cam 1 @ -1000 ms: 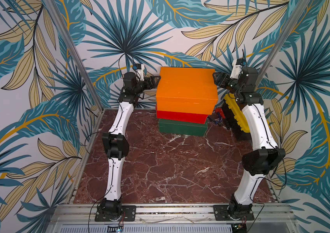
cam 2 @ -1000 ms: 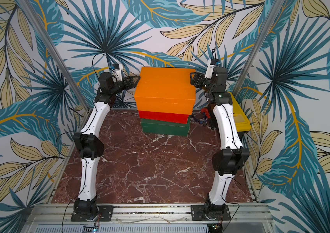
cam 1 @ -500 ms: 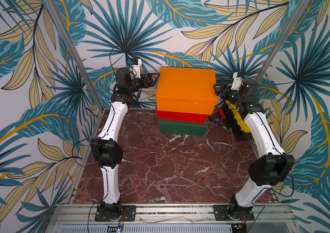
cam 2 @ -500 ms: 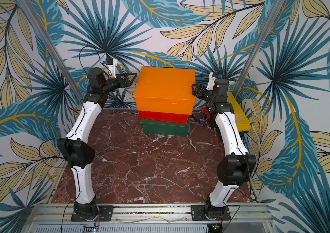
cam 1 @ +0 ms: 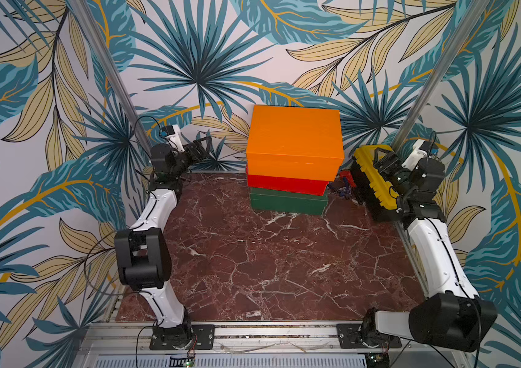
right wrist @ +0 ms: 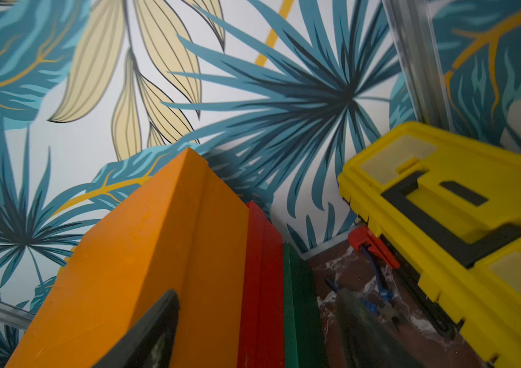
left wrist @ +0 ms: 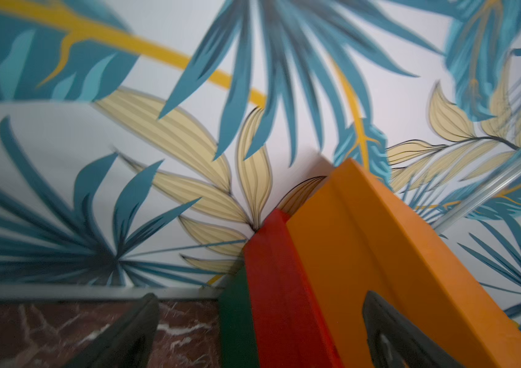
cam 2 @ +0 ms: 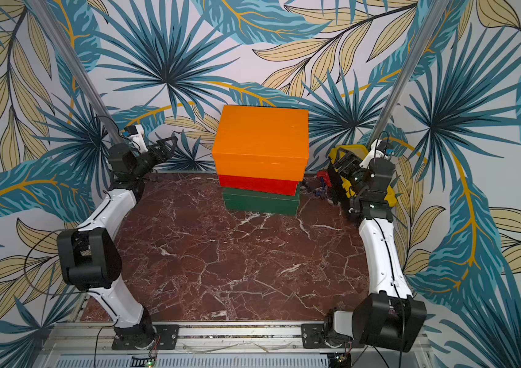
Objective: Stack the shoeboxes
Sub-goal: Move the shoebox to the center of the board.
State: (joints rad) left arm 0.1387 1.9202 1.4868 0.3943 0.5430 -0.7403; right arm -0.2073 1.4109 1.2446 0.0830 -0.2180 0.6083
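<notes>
Three shoeboxes stood stacked at the back of the marble table, close against the wall. The orange box was on top, the red box under it, and the dark green box at the bottom on the table. The stack sat just as it had a second before.

Both arms had drawn away from it. A second earlier each gripper was just beside an end of the orange box. Now the left gripper hung well apart from the stack on its own side, near the back wall. The right gripper was over the yellow-lidded toolbox, clear of the boxes.

On the left gripper, the fingers stood spread wide, holding nothing and touching nothing. The right gripper's fingers were parted too, with nothing held between them. One of them was blurred in the right wrist view.
</notes>
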